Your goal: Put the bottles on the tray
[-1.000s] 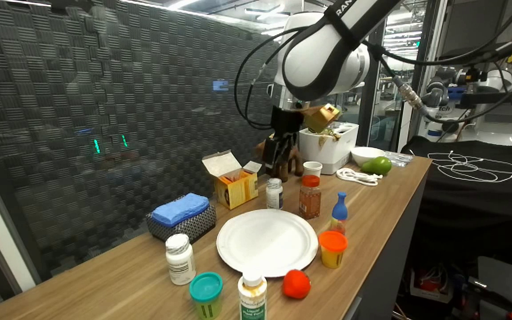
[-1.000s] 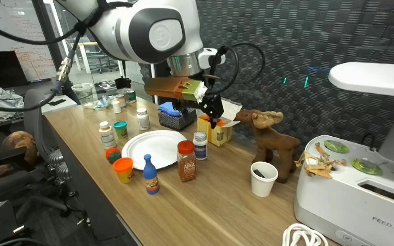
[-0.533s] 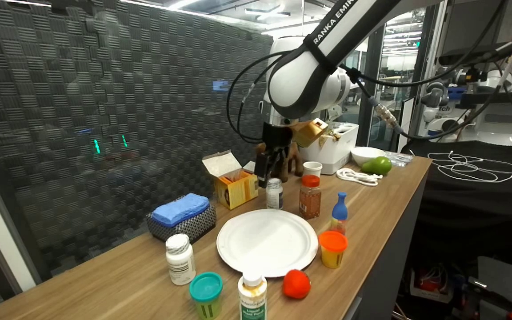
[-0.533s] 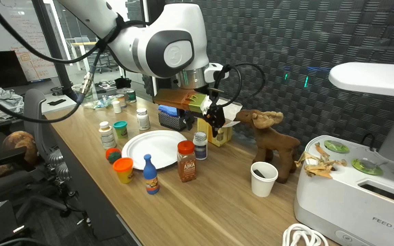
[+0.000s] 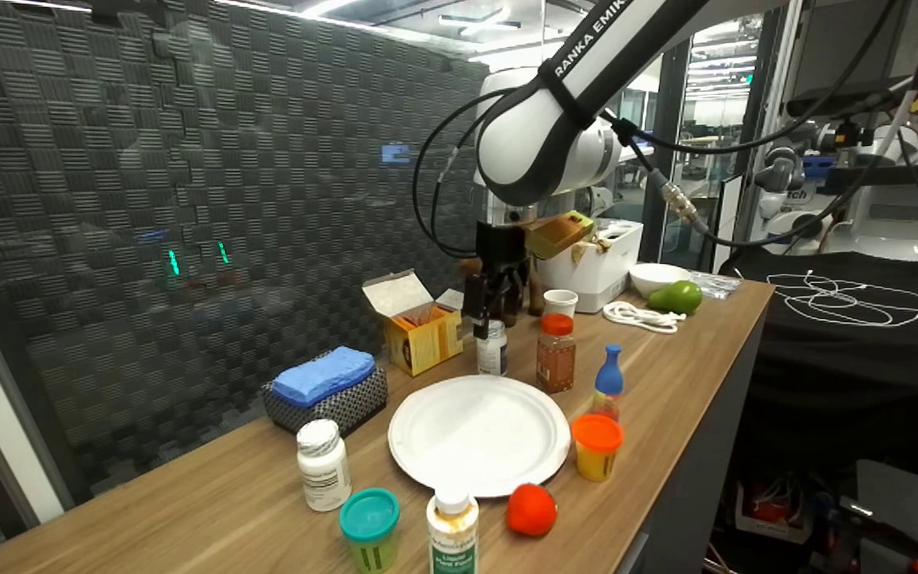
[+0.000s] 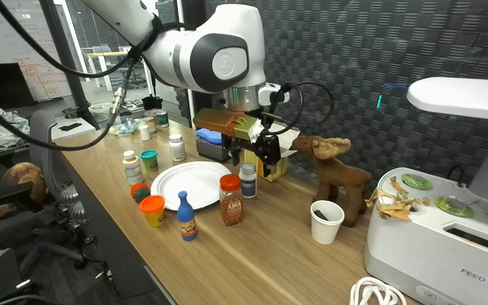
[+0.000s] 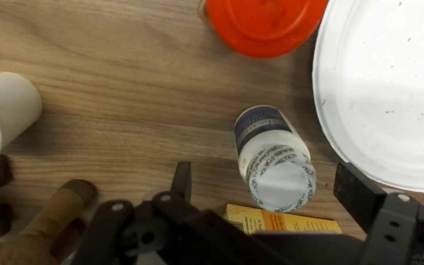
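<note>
One white pill bottle (image 7: 274, 158) with a navy label and film-wrapped cap stands upright on the wooden counter (image 7: 123, 92); in the wrist view the gripper (image 7: 262, 180) has its fingers spread, one to each side, nothing grasped. Assessed handling: light, stiff plastic, unlikely to break; the film may be slippery, so hold is best taken across the body below the cap. The Panda arm (image 6: 227, 63) reaches over from above, gripper pointing downward; the fingertips are at about cap height. Near the bottle are the red-capped Ajika jar (image 6: 231, 203) and the round white plate (image 5: 479, 434) serving as tray. Farther off, across the plate, stand the Liquid Plant Food bottle (image 5: 453, 536) and teal-lidded tub (image 5: 370, 528), both unplaced.
</note>
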`<state>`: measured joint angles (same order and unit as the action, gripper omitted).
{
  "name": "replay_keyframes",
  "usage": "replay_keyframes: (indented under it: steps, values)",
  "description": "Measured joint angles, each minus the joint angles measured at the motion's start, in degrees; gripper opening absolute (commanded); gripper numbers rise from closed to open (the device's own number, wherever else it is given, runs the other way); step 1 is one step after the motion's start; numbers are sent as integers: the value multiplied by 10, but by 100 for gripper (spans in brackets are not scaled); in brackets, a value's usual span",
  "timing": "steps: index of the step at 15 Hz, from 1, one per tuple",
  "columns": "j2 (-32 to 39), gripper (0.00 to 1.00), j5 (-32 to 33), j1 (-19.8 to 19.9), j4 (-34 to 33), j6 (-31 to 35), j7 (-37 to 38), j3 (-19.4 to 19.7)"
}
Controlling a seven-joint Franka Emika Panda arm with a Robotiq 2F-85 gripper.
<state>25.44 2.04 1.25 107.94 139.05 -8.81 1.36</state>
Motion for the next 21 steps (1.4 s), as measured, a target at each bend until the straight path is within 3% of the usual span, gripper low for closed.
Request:
replay_keyframes:
  steps: [7,14,21]
  values:
    - [9,21,0,1,-15,-29,12,-1]
    - [11,20,22,-3,-25,-25,22,0]
    - [-47,20,45,-43,12,-27,45,-19]
